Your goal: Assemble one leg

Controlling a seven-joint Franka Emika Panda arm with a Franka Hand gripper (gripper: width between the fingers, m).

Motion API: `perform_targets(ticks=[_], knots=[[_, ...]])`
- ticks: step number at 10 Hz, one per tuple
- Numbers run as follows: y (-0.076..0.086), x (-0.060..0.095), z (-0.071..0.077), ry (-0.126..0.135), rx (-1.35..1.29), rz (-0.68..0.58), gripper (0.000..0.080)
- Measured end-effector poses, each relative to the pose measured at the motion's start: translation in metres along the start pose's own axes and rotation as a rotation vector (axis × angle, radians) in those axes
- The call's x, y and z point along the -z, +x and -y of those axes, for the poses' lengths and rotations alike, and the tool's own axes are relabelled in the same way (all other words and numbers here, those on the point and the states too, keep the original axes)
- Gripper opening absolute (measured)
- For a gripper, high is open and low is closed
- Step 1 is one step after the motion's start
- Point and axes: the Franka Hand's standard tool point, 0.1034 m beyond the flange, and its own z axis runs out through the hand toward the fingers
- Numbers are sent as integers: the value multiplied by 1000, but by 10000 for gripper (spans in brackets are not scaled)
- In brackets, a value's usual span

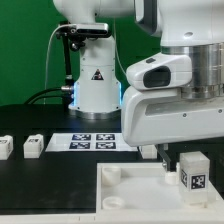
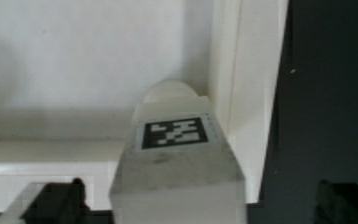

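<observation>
A leg (image 1: 192, 172), a white block with a black-and-white tag, stands upright at the right corner of the large flat white square part (image 1: 130, 195). In the wrist view the leg (image 2: 176, 150) lies between my two dark fingertips (image 2: 51, 200), with a gap showing on each side. My gripper (image 2: 197, 205) is open around the leg without gripping it. In the exterior view the gripper (image 1: 170, 158) reaches down around the top of the leg. The square part also shows in the wrist view (image 2: 69, 80).
Two more legs (image 1: 34, 146) (image 1: 5, 147) lie on the black table at the exterior view's left. The marker board (image 1: 92, 141) lies in front of the arm's white base (image 1: 92, 85). A green backdrop stands behind.
</observation>
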Motion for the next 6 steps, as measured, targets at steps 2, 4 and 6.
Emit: perform_targets(ticks=[2,4,6], knots=[[0,0,0,3,-35,0,451],[0,0,-1,4,-141,0,300],[0,0,-2,8,-334,1,300]])
